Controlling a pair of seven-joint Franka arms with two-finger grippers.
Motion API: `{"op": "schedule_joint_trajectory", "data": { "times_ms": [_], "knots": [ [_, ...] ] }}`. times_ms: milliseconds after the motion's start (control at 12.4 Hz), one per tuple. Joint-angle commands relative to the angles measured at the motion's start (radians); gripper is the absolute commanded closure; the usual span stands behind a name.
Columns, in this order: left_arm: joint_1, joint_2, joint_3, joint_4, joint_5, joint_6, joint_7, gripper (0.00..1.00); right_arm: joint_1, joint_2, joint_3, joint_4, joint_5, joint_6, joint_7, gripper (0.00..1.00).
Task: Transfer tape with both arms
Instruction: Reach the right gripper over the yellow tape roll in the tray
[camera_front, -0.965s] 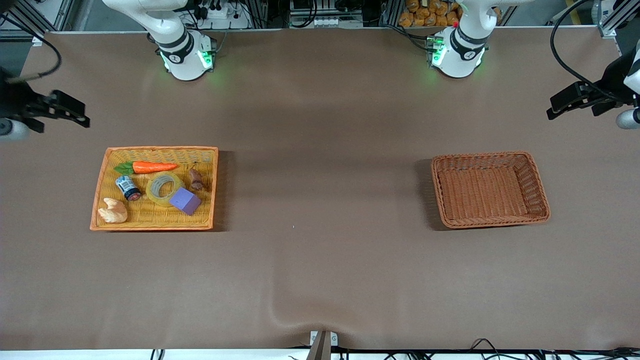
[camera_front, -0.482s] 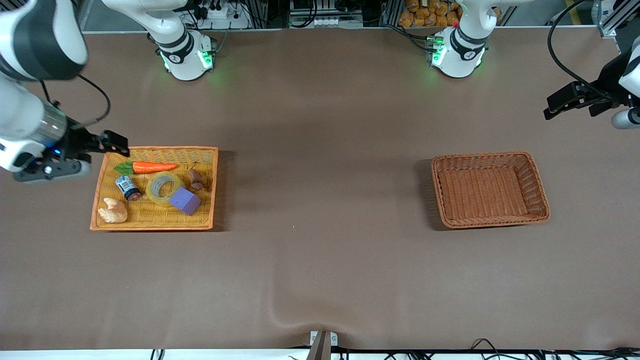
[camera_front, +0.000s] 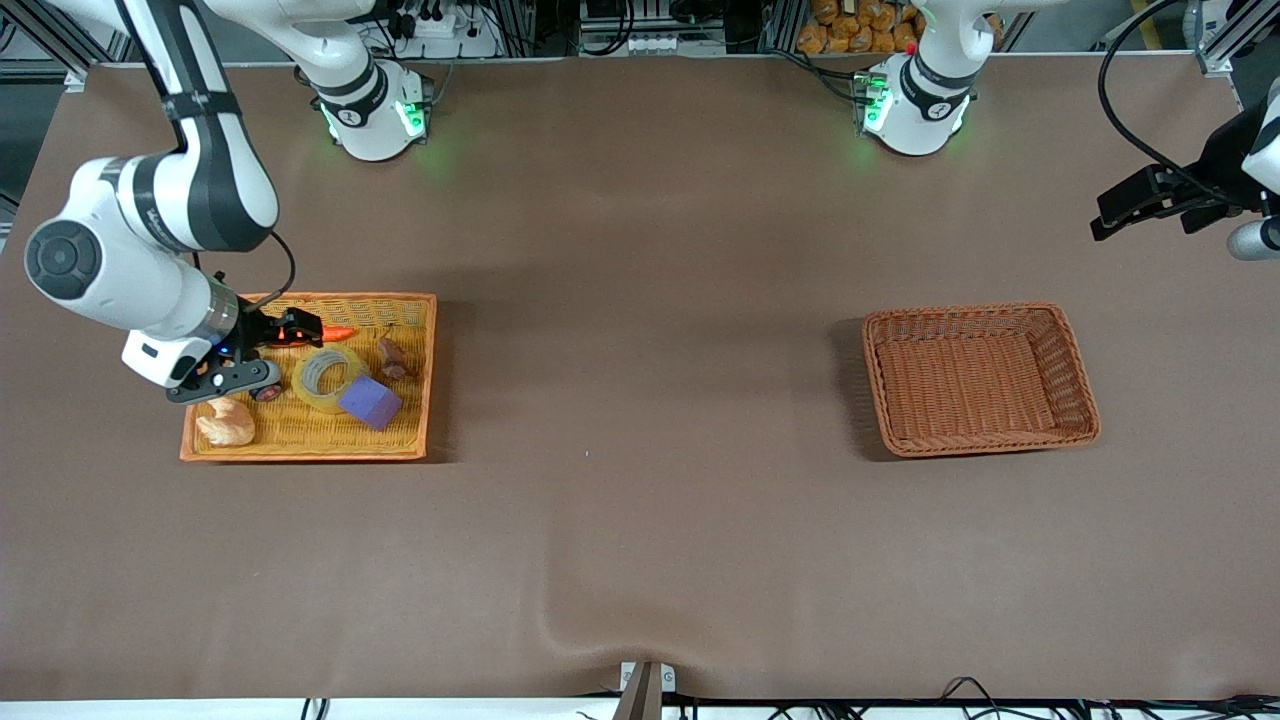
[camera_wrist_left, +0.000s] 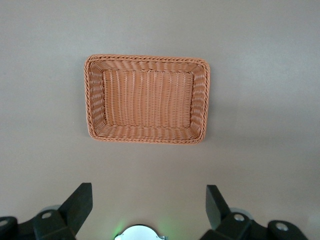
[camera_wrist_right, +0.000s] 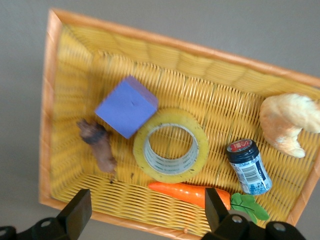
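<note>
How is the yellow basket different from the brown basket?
The yellow tray basket holds things: the tape, a purple cube, a carrot, a small jar and more. The brown basket holds nothing.
Both have raised walls of about the same height.
The right gripper hangs over the yellow one; the left gripper waits, away from the brown one.
Both are woven and rectangular.
</note>
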Motion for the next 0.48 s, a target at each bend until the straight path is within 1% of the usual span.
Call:
{"op": "schedule_joint_trajectory", "data": {
  "times_ms": [0, 80, 322, 402],
  "knots": [
    [0.003, 0.006, -0.004, 0.017, 0.018, -0.006, 0.010, 0.00, -0.071, 0.108, 0.004, 0.001, 0.018, 0.091, -0.124, 0.00],
    [0.003, 0.006, -0.004, 0.017, 0.018, -0.006, 0.010, 0.00, -0.072, 0.143, 0.004, 0.003, 0.017, 0.126, -0.127, 0.00],
    [0.002, 0.006, -0.004, 0.017, 0.018, -0.006, 0.010, 0.00, -0.072, 0.208, 0.002, 0.009, 0.005, 0.230, -0.135, 0.00],
    [0.002, 0.006, -0.004, 0.017, 0.018, -0.006, 0.008, 0.00, -0.072, 0.234, 0.002, 0.009, 0.005, 0.252, -0.135, 0.03]
  ]
}}
